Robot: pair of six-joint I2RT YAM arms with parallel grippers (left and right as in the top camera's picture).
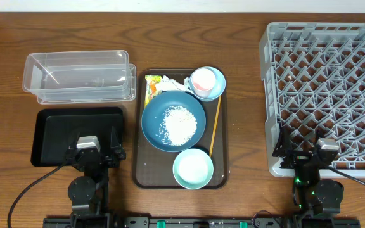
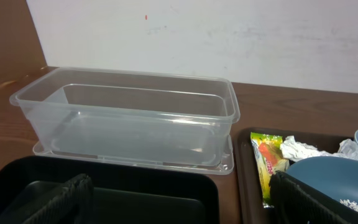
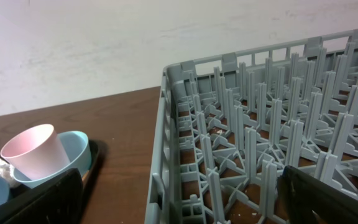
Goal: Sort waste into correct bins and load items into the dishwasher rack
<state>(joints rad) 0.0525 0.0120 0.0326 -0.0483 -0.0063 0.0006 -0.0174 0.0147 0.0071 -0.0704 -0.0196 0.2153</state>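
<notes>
while both arms sit at the near edge of the table (image 1: 246, 139), the left gripper (image 2: 180, 182) hangs over the near right part of the black tray (image 1: 49, 133), its fingers spread wide with nothing between them. just beyond that tray, on the far side, stands the clear tub (image 1: 79, 76), with nothing in it.

the right gripper (image 3: 180, 177) is likewise spread and holds nothing; it hovers at the near left corner of the grey rack (image 1: 328, 95), which fills the right side of the table and has no dishes in it.

between the two sits the brown tray (image 1: 137, 177). at its middle is the dark blue bowl (image 1: 151, 120) with a heap of rice (image 1: 179, 123) inside. at the far left corner of the brown tray lie the wrapper (image 1: 151, 90) and, just right of it, the tissue (image 1: 173, 84), both touching the bowl's far rim. the pink cup (image 3: 33, 152) leans inside a pale blue bowl (image 3: 76, 152) at the far right corner. a second pale blue bowl (image 1: 193, 169) sits at the near end. the chopstick (image 1: 215, 126) lies along the right side, near to far.
</notes>
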